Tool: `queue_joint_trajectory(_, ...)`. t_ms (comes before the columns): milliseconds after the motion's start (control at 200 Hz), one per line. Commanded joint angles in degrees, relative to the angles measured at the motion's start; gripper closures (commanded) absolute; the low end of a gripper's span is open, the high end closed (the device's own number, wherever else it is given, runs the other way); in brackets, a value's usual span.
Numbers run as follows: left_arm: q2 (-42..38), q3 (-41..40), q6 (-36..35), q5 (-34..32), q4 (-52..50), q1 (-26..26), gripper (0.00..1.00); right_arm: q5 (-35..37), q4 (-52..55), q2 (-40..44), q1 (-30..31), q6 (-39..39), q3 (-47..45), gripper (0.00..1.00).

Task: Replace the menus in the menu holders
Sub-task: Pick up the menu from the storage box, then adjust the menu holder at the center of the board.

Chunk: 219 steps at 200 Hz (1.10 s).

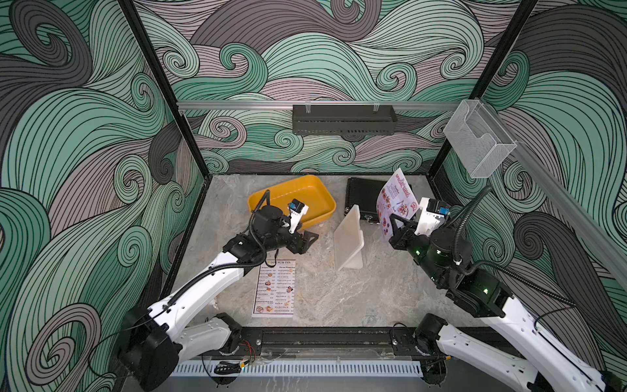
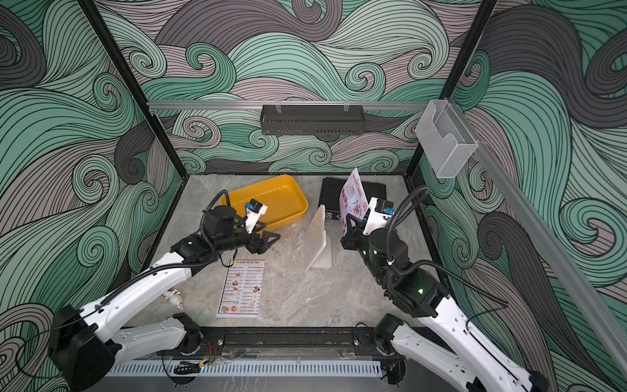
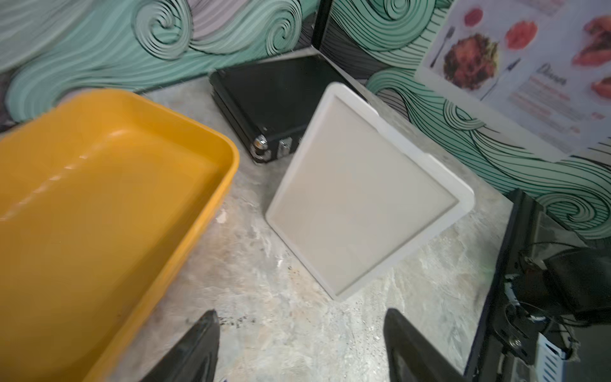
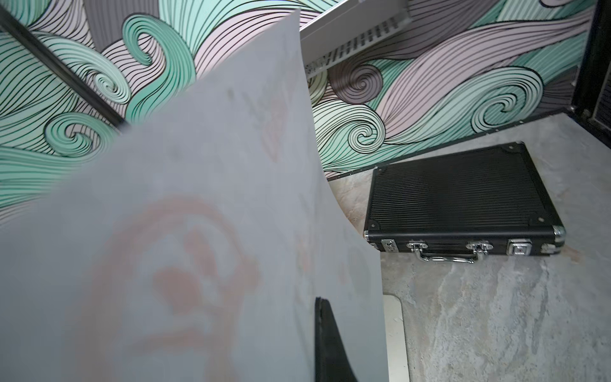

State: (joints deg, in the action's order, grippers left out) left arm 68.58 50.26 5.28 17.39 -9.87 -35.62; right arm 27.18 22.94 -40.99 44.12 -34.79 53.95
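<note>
SPECIAL MENU sheet [image 1: 396, 193], lavender-pink, stands nearly upright right of centre in both top views, its lower edge pinched in the closed right tool [image 1: 395, 222], beside the black ribbed case [image 1: 361, 197]. White DIM SUM INN menu [image 1: 274, 288] lies flat on the worktop [image 1: 356, 298] at lower centre, just below the left tool [image 1: 310, 240], whose jaws stand apart over bare worktop. Between the tools the frosted menu holder [image 1: 347, 237] leans on its foot, lower right of the yellow tray [image 1: 305, 191].

Yellow tray [image 1: 317, 195] sat toward the back of the desk [image 1: 339, 295], with the black ribbed case [image 1: 361, 193] flat and latched near it. Black slotted basket [image 1: 342, 120] hung on the back rail. Clear box [image 1: 478, 142] was mounted on the side rail.
</note>
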Motion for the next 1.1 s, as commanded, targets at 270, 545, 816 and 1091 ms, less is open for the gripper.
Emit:
queue_joint_trajectory(270,22.6,10.0,1.1,5.0,6.2,-9.9,0.62,-9.7,-4.4,-2.1,-5.7,-1.5,0.6,1.00)
queue_joint_trajectory(545,25.9,10.4,3.2,4.2,11.5,-12.9,0.65,-23.9,-8.3,-4.1,-12.0,-4.6,1.6,1.00)
queue_joint_trajectory(816,27.6,10.4,4.1,2.9,14.1,-14.8,0.65,-38.4,-12.6,-3.3,-21.3,-10.4,-2.4,1.00)
queue_joint_trajectory(1091,21.3,4.8,8.5,-11.6,14.6,-14.7,0.61,-47.7,-18.4,-3.2,-27.7,-14.5,-5.2,1.00)
